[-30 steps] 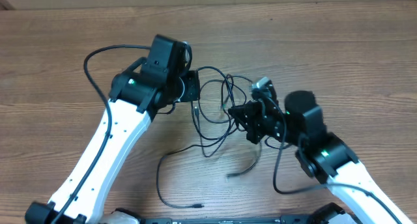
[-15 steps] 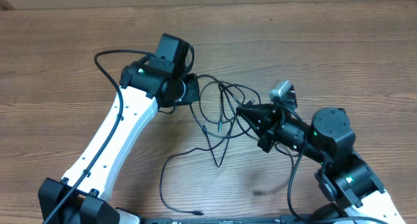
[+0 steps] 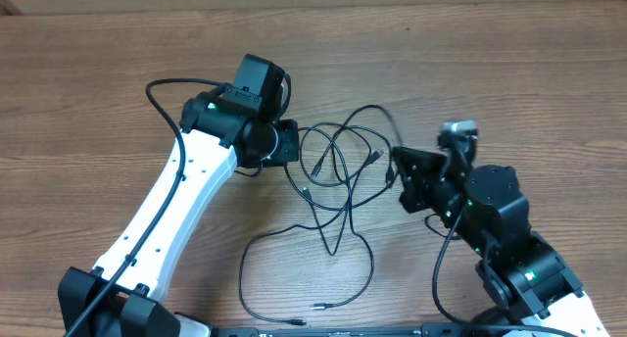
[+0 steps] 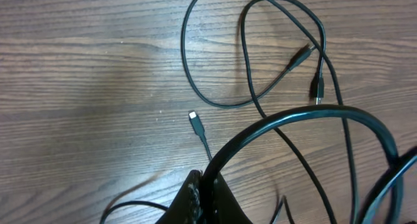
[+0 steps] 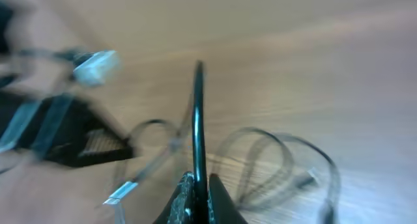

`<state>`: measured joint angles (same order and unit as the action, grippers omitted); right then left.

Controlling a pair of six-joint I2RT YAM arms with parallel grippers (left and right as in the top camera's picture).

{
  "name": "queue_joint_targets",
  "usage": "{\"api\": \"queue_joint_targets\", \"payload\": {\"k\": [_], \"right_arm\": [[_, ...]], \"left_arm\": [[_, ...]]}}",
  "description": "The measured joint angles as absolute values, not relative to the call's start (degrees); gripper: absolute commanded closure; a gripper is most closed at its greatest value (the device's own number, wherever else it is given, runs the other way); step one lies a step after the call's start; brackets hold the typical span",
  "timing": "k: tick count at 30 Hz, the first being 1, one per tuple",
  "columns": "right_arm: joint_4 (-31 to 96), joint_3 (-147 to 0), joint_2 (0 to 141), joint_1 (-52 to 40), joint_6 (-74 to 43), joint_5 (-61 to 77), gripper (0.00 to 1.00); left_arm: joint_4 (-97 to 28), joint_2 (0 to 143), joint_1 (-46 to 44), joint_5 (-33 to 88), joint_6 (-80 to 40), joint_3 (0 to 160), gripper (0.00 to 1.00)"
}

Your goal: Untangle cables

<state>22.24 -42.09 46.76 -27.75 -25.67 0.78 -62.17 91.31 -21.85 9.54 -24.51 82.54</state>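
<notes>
Loosely tangled cables [image 3: 335, 170] on table [image 3: 98, 82], tight in left pincer [image 4: 201, 186] and right pincer [image 5: 199, 182].

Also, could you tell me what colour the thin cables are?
The cables are black, one plug silver-tipped; clearest in the left wrist view.

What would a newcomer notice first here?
The black cables sprawl in crossing loops at the middle of the wooden table. The left end effector is pinched shut on a strand that arcs off to the right. The right end effector grips one running straight up, in a blurred view.
</notes>
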Motion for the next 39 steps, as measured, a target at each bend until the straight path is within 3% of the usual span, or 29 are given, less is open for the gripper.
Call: {"api": "queue_joint_targets", "payload": {"k": [7,11,16,19,26,39], "right_arm": [[31.1,-42.1,46.8,-27.7,-38.0,-10.9,0.93],[34.1,-42.1,46.8,-27.7,-40.7,-13.1,0.68],[37.6,-42.1,47.3,-27.7,-42.0,-14.1,0.17],[39.1,-42.1,47.8,-27.7,-42.0,-14.4,0.02],[40.4,-42.1,49.6,-27.7,-42.0,-13.9,0.0],[41.1,-42.1,56.7,-27.7,-42.0,-12.6,0.0]], "left_arm": [[-62.0,91.3,-20.8,10.1,-24.5,82.5,0.96],[-61.1,91.3,-20.6,10.3,-24.4,82.5,0.96],[-58.9,91.3,-20.6,12.0,-23.6,82.5,0.96],[-56.6,91.2,-20.6,13.1,-22.4,82.5,0.96],[-54.7,86.0,-18.3,14.0,-20.7,83.8,0.96],[-59.2,76.2,-2.1,14.6,-10.8,100.9,0.96]]}}
